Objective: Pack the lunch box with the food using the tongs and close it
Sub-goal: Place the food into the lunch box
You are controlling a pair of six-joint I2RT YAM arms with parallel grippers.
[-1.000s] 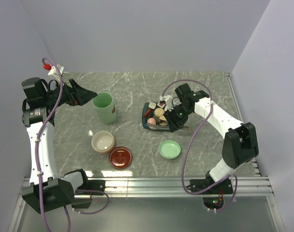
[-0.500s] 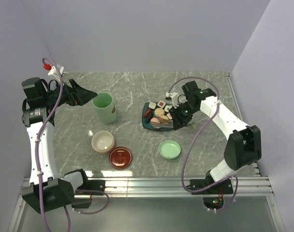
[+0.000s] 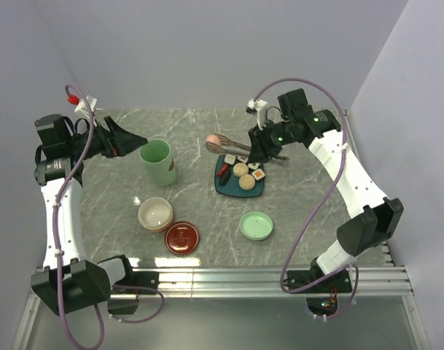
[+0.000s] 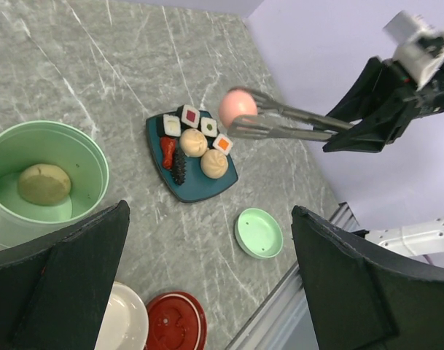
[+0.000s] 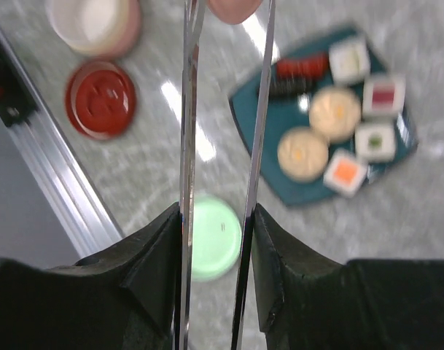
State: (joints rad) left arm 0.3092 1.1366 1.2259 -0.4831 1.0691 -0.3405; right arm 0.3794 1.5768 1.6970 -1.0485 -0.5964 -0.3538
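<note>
No readable text, labels, brands or numbers in any view; dark-red round lid, near left, shows faint raised marks at its centre, too small to make out.

Left arm: white shell links, black joint housings, black block at the base. A mauve-grey cable runs along it and ends in a red plug next to a small white block.

Left gripper: matte black all over. My fingers are broad, flat-faced wedges with hard edges.

Right arm: same white shells and black joints. Small green lights glow on the dark sections. Its own mauve-grey cable matches the other.

Right gripper: black. My fingers are the same matte, flat-faced wedges as on the left.
</note>
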